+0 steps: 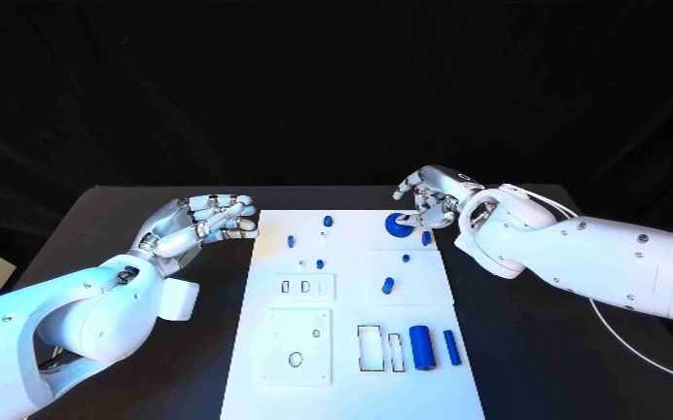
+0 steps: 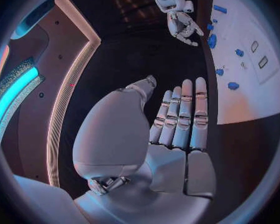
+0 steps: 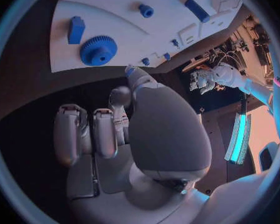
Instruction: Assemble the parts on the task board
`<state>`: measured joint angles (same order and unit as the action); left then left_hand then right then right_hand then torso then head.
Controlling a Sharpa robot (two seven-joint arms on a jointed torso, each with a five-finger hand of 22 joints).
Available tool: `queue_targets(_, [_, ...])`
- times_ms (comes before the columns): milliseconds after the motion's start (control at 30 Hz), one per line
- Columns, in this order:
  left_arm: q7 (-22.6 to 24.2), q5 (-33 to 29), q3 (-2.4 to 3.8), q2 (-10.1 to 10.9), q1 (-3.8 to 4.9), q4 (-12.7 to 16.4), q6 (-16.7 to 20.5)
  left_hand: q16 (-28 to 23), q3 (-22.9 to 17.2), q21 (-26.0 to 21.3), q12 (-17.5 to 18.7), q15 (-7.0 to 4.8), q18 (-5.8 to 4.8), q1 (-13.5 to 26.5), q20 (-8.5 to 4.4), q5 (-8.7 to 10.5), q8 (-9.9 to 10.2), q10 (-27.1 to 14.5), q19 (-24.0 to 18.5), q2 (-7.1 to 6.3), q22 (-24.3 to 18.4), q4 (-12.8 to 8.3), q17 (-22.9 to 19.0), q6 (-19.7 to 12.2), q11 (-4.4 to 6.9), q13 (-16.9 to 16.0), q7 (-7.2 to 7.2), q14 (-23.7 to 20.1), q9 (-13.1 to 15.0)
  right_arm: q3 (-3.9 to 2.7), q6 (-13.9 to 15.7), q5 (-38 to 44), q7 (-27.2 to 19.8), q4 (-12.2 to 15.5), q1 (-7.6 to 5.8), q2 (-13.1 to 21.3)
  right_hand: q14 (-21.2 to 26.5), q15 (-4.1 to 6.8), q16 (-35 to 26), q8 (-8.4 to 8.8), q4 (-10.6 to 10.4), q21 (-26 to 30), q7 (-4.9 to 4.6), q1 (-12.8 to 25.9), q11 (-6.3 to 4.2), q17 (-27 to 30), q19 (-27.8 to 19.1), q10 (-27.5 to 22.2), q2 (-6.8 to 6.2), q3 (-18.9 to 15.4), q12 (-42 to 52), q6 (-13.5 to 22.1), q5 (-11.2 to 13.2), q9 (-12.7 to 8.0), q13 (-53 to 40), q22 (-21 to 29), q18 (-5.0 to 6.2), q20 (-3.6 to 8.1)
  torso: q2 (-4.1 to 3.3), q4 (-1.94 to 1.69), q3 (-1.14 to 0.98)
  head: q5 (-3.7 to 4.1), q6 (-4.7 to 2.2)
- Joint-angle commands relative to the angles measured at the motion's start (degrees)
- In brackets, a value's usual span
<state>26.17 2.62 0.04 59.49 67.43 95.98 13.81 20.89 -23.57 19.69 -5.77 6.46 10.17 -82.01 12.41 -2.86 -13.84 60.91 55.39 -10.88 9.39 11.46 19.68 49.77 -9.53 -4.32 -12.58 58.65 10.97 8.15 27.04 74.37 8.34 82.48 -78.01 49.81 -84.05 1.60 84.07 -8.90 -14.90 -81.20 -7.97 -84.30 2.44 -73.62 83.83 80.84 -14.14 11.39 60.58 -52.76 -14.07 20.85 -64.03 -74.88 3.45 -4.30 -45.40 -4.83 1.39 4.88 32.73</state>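
The left hand (image 1: 200, 227) is hovering just off the white board's (image 1: 273, 381) left edge, fingers loosely curled and holding nothing. On the board's far right corner a blue gear (image 1: 400, 226) is lying flat. The right hand (image 1: 432, 200) is hanging directly over it, fingers curled and empty, clearly the nearer hand.

Gear (image 1: 400, 226) on task board (image 1: 266, 342), far right.
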Motion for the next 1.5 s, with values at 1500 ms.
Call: queue_targets(1500, [0.4, 0.8, 0.04, -0.1, 0.03, -0.2, -1.1, 0.4, 0.0, 0.4, 0.3, -0.03, 0.17, 0.3, 0.02, -0.07, 0.3, -0.3, -0.5, 0.4, 0.1, -0.4, 0.1, -0.4, 0.16, 0.0, 0.08, -0.3, 0.1, 0.11, -8.5, -3.4, 4.6, -6.5, 1.43, -4.1, -5.4, -1.39, 5.3, -3.74, -0.8, -7.9, -0.74, -1.5, 1.49, -13.8, 5.5, 9.2, 4.83, 2.7, 29.4, 0.2, -0.5, 1.1, -26.0, -13.9, -3.14, -1.53, 0.01, -0.02, 0.12, 0.0, 0.92])
